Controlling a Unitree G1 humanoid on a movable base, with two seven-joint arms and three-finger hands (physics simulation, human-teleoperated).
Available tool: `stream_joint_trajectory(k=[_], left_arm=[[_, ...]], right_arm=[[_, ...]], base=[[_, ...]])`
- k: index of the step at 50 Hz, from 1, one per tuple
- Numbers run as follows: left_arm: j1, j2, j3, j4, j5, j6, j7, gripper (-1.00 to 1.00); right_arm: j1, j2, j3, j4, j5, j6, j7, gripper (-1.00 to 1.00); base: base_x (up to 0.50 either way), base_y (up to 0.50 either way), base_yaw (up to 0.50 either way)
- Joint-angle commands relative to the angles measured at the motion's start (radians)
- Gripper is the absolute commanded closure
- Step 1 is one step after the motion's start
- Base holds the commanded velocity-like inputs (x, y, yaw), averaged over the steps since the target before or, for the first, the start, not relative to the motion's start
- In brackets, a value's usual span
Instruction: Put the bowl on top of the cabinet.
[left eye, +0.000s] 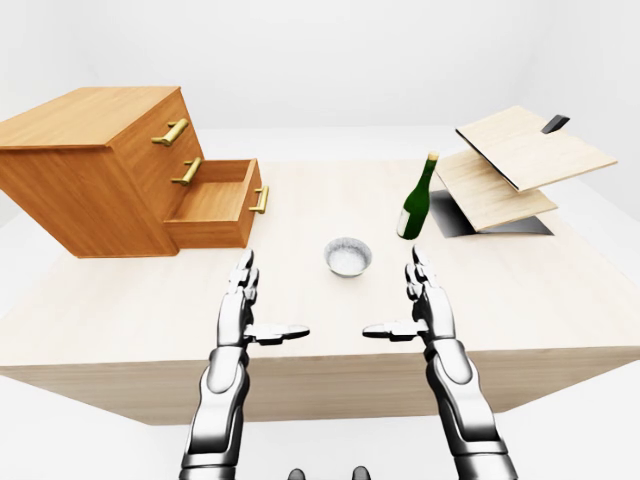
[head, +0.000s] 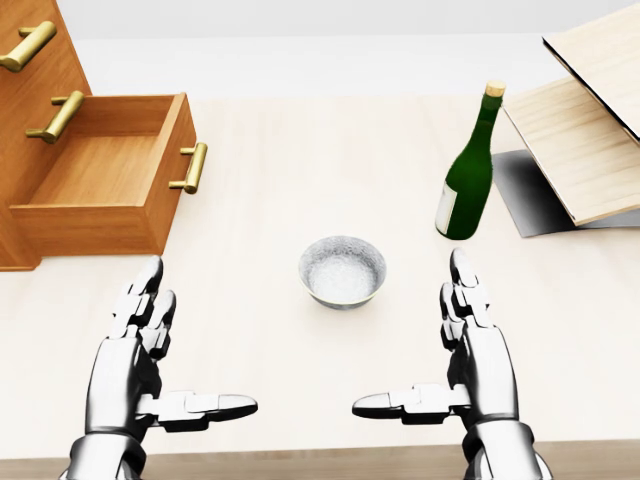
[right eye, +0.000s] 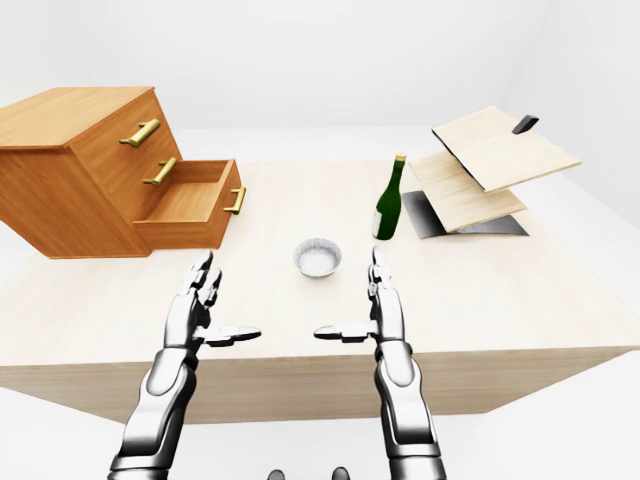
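Observation:
A small silvery bowl (head: 342, 271) sits upright on the light wooden table (head: 300, 160), near the middle of the head view. The wooden cabinet (left eye: 95, 165) stands at the table's left, its flat top (left eye: 85, 115) bare and its lowest drawer (head: 100, 185) pulled out and empty. My left hand (head: 165, 350) hovers open below and left of the bowl, thumb pointing inward. Mirroring it on the other side, my right hand (head: 440, 350) is open too. Neither hand touches the bowl.
A green wine bottle (head: 468, 170) stands upright to the right of the bowl, close above my right hand. Tilted wooden boards (left eye: 520, 165) over a dark plate lie at the table's right. The table's near edge runs just below my wrists.

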Motion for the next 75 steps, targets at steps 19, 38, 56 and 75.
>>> stream_joint_trajectory(k=[19, 38, 56, 75], left_arm=[[0.012, 0.017, 0.035, -0.135, -0.025, 0.083, -0.031, -0.89], [0.004, 0.036, 0.092, -0.438, -0.054, 0.083, -0.044, -0.89], [-0.063, 0.077, 0.204, -0.76, -0.129, 0.083, -0.065, -0.89], [-0.175, 0.178, 0.367, -0.891, -0.292, 0.083, -0.006, -0.89]], right_arm=[[-0.001, -0.013, -0.028, -0.031, 0.015, 0.03, 0.017, -1.0], [0.005, -0.013, -0.029, -0.076, 0.013, 0.061, 0.016, -1.0], [0.002, -0.016, -0.038, -0.097, 0.018, 0.082, 0.02, -1.0], [0.003, -0.016, -0.038, -0.11, 0.018, 0.085, 0.019, -1.0]], base=[[0.0, 0.0, 0.0], [0.0, 0.0, 0.0], [0.0, 0.0, 0.0], [0.0, 0.0, 0.0]])
